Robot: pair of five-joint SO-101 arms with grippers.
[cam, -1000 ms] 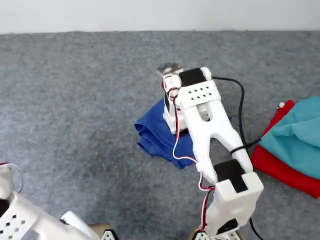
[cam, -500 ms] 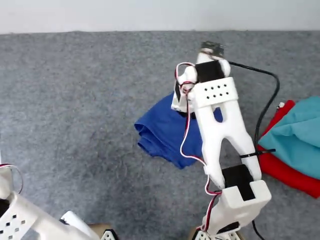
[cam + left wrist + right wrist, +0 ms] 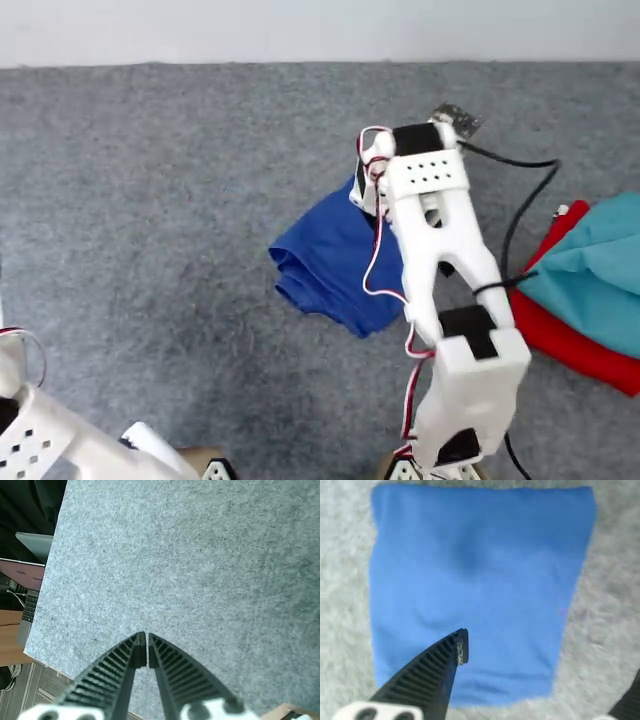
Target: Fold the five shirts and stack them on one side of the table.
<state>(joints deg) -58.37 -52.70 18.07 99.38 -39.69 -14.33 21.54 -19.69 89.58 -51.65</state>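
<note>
A folded blue shirt (image 3: 325, 262) lies on the grey felt table (image 3: 150, 180) near the middle. My right arm (image 3: 425, 180) hangs over the shirt's far right part. In the right wrist view my right gripper (image 3: 550, 655) is open above the blue shirt (image 3: 480, 570), holding nothing, one black finger (image 3: 445, 655) over the cloth. At the right edge a teal shirt (image 3: 595, 285) lies on a red shirt (image 3: 560, 335). My left gripper (image 3: 146, 642) is shut and empty above bare felt (image 3: 200, 555).
The left arm's base (image 3: 35, 435) sits at the near left corner. In the left wrist view the table edge (image 3: 42, 605) drops off to a laptop (image 3: 25, 575) and floor. A black cable (image 3: 520, 215) loops from the right arm toward the red shirt.
The right arm's wrist swung away from me and to the right across the blue shirt. The blue shirt, the other shirts and the left arm stayed put.
</note>
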